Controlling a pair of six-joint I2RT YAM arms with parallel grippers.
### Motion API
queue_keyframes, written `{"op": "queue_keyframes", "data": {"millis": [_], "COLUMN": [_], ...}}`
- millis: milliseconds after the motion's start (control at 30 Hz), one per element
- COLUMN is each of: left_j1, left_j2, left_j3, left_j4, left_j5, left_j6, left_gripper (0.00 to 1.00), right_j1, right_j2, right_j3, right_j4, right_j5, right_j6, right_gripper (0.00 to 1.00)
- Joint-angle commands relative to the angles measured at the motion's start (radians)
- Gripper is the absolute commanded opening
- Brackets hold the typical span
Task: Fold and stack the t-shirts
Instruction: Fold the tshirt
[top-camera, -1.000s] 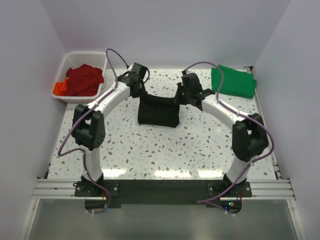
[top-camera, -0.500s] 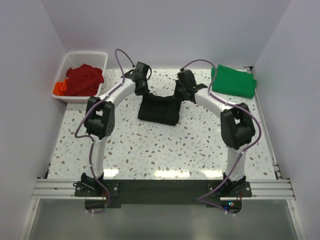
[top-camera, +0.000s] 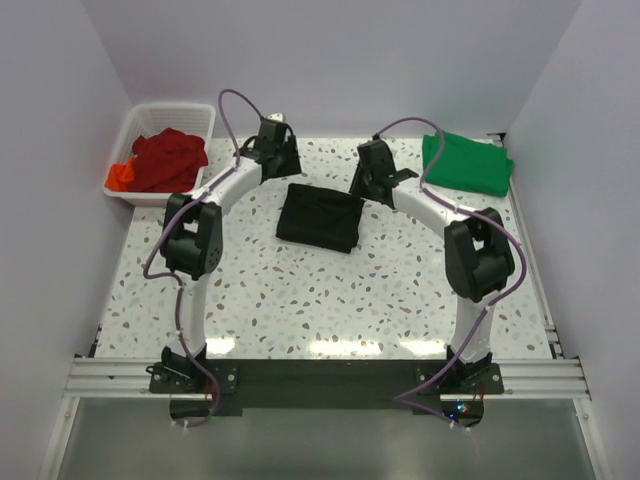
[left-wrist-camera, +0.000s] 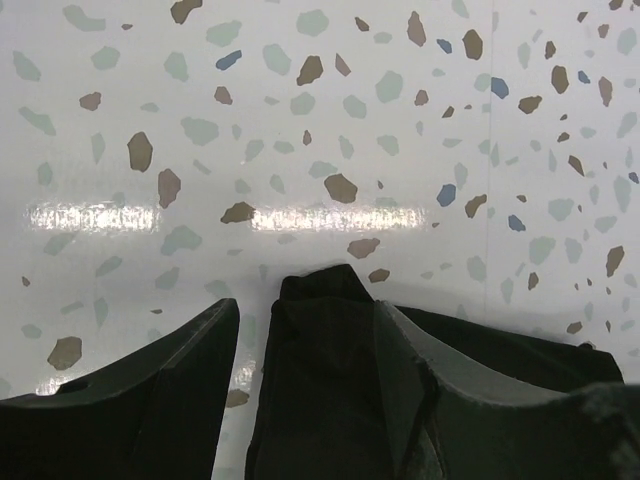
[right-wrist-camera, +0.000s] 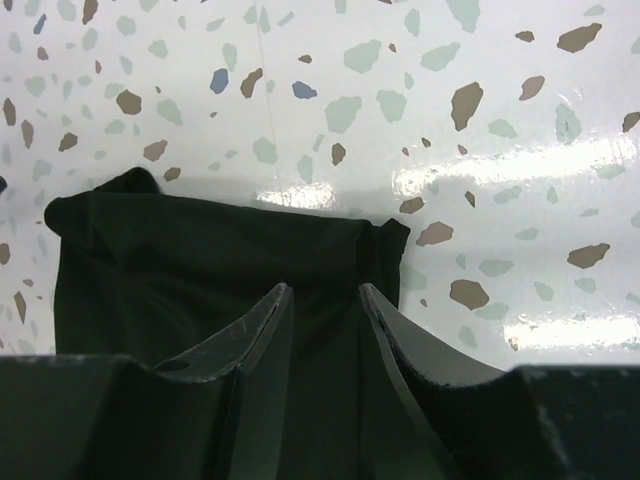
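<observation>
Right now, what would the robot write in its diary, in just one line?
step: fold done | black folded fabric t-shirt: flat on table | left hand: open | right hand: open | green shirt: folded, far right

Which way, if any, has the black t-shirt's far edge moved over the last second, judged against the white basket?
Yes. The black t-shirt has dropped from between both arms' fingers and lies flat on the table, while the white basket stayed put.

A black folded fabric t-shirt (top-camera: 320, 217) lies on the white bench (top-camera: 300, 300) speckled brown, green and blue. A green folded t-shirt (top-camera: 466, 163) sits at the far right corner; dark red (top-camera: 168, 158) and orange (top-camera: 121, 176) shirts fill the white slatted plastic basket (top-camera: 152, 113).
</observation>
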Motion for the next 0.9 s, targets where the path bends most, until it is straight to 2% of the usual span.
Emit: {"op": "queue_keyframes", "data": {"millis": [0,133,333,500,733,867], "left_j1": [0.004,-0.004,-0.036,-0.079,-0.093,-0.093], "left_j2": [-0.114,-0.15,-0.193,-0.205,-0.305,-0.319], "left_j3": [-0.061,-0.084,-0.154,-0.182,-0.402,-0.478], "left_j4": [0.08,-0.008,-0.114,-0.216,-0.194,-0.164], "left_j5": [0.077,0.174,0.175,0.166,0.16,0.157], "left_j6": [0.027,0.045,0.056,0.065,0.05,0.033], "left_gripper": [0.61,0.61,0.6,0.56,0.5,0.5], "right_j1": [0.001,0.039,0.093,0.131,0.169,0.174], "right_j2": [-0.058,-0.047,-0.072,-0.099,-0.158,-0.164], "right_j3": [0.017,0.056,0.016,-0.061,-0.162,-0.242], "right_j4": [0.041,-0.009,-0.041,-0.064,-0.09,-0.078], "right_j5": [-0.018,-0.084,-0.164,-0.199,-0.173,-0.178], "right_j6": [-0.006,-0.034,-0.008,0.021,0.041,0.053], "right_gripper": [0.35,0.34,0.31,0.28,0.26,0.25]}}
